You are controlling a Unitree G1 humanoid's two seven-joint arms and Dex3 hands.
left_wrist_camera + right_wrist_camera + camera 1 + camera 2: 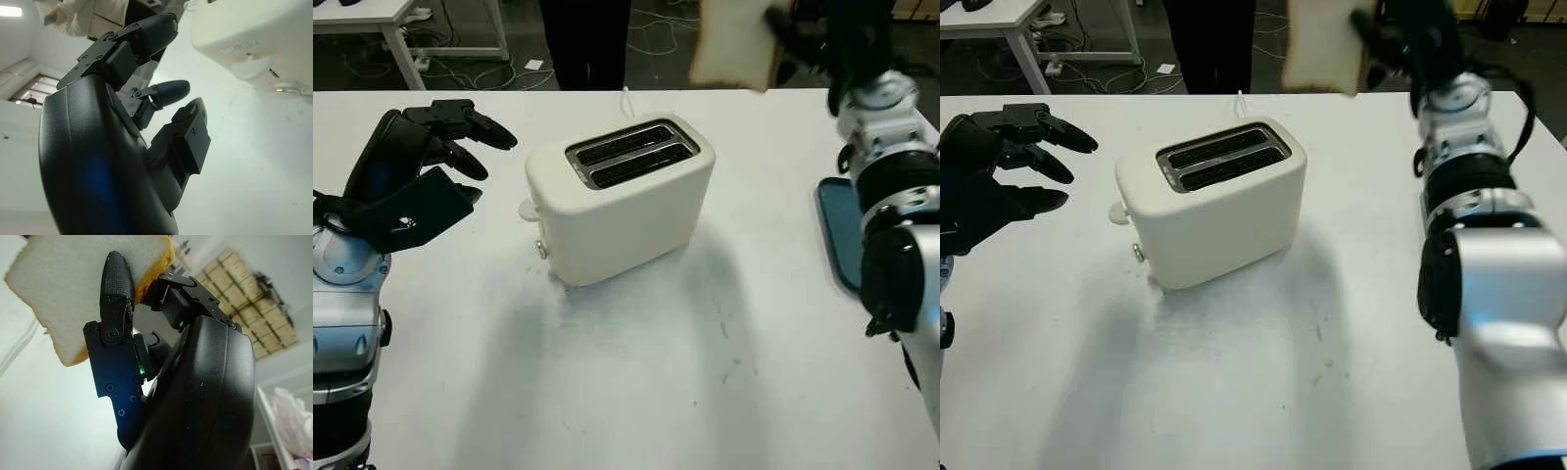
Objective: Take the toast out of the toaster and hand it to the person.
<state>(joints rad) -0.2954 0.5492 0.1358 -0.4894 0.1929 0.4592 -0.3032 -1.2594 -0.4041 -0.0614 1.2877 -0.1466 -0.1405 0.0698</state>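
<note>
The right hand [142, 298] is raised high above the far edge of the table [636, 382], toward its far right corner, and it grips a slice of toast [736, 41]. In the right wrist view one finger [113, 289] presses flat across the pale face of the slice while another part of the hand backs it from behind, so the toast is pinched between them. The slice is held roughly upright, well clear of the toaster [622, 201] and well above the tabletop.

The toaster is cream-coloured and stands near the middle of the table, turned at an angle to the edges. Both of its top slots look dark and hold no bread. Its lever and a small knob sit on the end that faces the left side of the table.

The left hand [431, 157] hovers above the table near the left edge, just beside the toaster's lever end but apart from it. It is open and holds nothing.

A person [585, 39] in dark trousers stands behind the far edge of the table, to the left of the lifted toast. A dark blue tray [839, 235] lies at the right edge of the table, partly hidden by the right arm.
</note>
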